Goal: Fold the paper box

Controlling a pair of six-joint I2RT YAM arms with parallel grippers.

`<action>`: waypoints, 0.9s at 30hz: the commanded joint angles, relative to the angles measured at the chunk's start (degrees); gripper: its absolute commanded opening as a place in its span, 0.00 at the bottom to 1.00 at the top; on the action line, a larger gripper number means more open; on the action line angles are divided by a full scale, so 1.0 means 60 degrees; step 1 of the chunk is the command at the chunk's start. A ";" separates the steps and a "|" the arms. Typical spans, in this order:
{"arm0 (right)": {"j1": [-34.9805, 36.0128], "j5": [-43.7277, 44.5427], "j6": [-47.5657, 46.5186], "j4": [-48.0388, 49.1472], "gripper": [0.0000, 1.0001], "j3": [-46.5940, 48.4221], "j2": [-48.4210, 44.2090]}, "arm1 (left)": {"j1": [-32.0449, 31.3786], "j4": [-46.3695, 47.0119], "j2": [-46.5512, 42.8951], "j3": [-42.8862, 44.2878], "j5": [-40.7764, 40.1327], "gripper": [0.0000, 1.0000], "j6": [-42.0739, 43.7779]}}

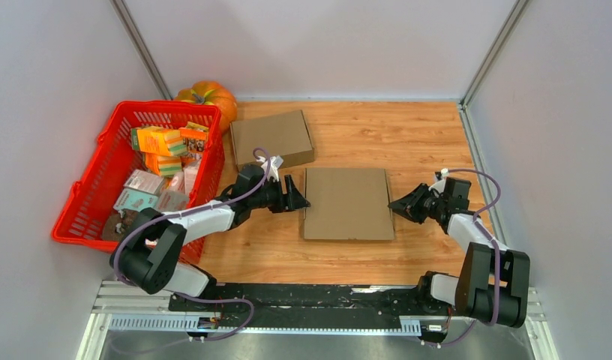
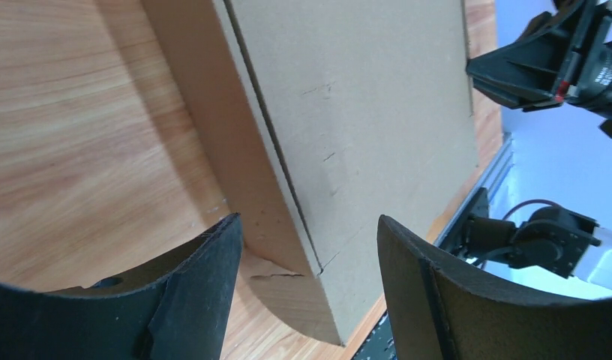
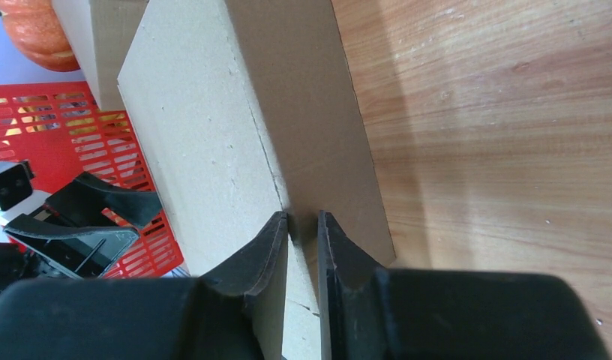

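Fingers (image 2: 205, 277) of the left gripper (image 1: 304, 202) are spread wide, straddling the left edge of the flat box (image 1: 348, 202), which lies in the middle of the table (image 1: 423, 135). At its right edge the right gripper (image 3: 303, 221) pinches the cardboard, fingers nearly together. Behind the left gripper lies a second box (image 1: 271, 137). Beyond are a pumpkin (image 1: 211, 96) and a red basket (image 1: 93, 176) of packets.
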 commanded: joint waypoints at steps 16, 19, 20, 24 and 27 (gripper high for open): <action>-0.0950 0.1356 -0.0652 -0.0647 0.18 -0.0352 0.0975 | 0.0037 0.2211 0.0793 0.0212 0.0664 0.76 -0.1325; -0.0965 0.1356 -0.0653 -0.0617 0.17 -0.0367 0.1019 | 0.0037 0.3104 0.1203 0.0241 0.1030 0.76 -0.1824; -0.0965 0.1356 -0.0638 -0.0632 0.17 -0.0381 0.1019 | 0.0037 0.3208 0.1292 0.0241 0.1104 0.76 -0.2042; -0.0964 0.1356 -0.0638 -0.0588 0.17 -0.0367 0.1093 | 0.0037 0.3575 0.1891 0.0387 0.1514 0.76 -0.2454; -0.0979 0.1297 -0.0652 -0.0544 0.17 -0.0367 0.1137 | 0.0037 0.4364 0.2286 0.0358 0.1763 0.76 -0.2981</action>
